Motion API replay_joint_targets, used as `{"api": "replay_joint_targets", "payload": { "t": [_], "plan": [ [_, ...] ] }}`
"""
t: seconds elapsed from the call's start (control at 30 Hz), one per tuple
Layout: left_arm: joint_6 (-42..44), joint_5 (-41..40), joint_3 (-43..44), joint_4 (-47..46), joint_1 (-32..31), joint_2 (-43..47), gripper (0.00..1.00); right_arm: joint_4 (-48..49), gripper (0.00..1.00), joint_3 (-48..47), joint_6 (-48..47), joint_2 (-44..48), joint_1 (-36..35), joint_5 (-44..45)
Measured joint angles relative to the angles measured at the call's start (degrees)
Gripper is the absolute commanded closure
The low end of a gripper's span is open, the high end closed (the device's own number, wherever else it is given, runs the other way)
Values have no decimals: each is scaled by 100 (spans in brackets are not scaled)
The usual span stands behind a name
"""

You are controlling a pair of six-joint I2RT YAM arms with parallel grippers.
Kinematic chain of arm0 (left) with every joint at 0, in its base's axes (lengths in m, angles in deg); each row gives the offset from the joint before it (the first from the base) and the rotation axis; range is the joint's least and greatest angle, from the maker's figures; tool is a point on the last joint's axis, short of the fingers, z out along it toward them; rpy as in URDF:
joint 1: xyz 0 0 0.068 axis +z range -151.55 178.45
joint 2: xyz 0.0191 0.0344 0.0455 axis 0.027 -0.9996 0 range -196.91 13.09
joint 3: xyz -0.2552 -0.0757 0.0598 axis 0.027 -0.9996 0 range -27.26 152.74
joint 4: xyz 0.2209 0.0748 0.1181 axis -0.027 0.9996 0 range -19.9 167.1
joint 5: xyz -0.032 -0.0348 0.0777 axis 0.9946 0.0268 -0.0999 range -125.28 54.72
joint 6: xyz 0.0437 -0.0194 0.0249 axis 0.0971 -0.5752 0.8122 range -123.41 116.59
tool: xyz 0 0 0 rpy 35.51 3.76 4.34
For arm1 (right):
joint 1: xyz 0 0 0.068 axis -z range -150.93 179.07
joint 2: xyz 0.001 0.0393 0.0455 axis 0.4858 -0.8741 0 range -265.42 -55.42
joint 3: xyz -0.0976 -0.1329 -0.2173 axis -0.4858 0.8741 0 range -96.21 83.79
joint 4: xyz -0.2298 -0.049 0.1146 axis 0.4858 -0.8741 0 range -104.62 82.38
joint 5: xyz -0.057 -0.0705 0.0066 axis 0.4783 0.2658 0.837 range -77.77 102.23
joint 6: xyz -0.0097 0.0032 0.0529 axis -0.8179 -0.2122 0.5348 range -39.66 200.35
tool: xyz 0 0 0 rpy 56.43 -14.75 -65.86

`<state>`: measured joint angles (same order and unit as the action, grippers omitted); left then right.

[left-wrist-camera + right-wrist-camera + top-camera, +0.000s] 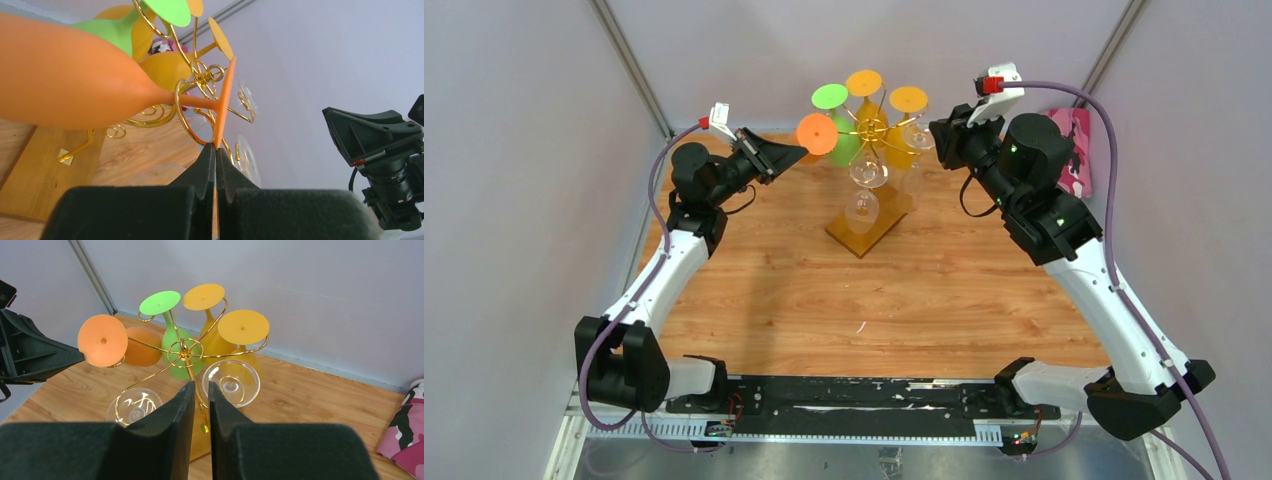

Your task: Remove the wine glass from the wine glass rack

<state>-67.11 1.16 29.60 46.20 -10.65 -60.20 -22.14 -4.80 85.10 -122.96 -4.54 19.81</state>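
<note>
"Where did the left arm reach?"

"Out to the rack [864, 235]. Its pincer [215, 147] was clamped on the foot of the orange wine glass [75, 85], which hung there. The right pincer [200, 385] hovered above, barely parted, empty."

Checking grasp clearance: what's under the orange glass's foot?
Its stem passes through a gold rack hook, bowl hanging below. Left end effector pinches the foot; the pinched rim is hidden.
</note>
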Motion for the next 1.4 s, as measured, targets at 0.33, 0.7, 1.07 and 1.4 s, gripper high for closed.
{"api": "replay_joint_targets", "payload": {
  "t": [0.33,0.7,1.07,1.4],
  "plan": [
    [-31,4,2,0,0,-4,98,0,78,7,13,0,0,2],
    [-1016,310,142,2,-2,-138,100,4,75,7,52,-28,0,-7],
    [-2317,289,131,-4,4,-37,100,15,75,7,190,-170,0,-219],
    [-2962,245,-251,-33,7,4,100,20,75,7,273,-175,0,-330]
  ]
}}
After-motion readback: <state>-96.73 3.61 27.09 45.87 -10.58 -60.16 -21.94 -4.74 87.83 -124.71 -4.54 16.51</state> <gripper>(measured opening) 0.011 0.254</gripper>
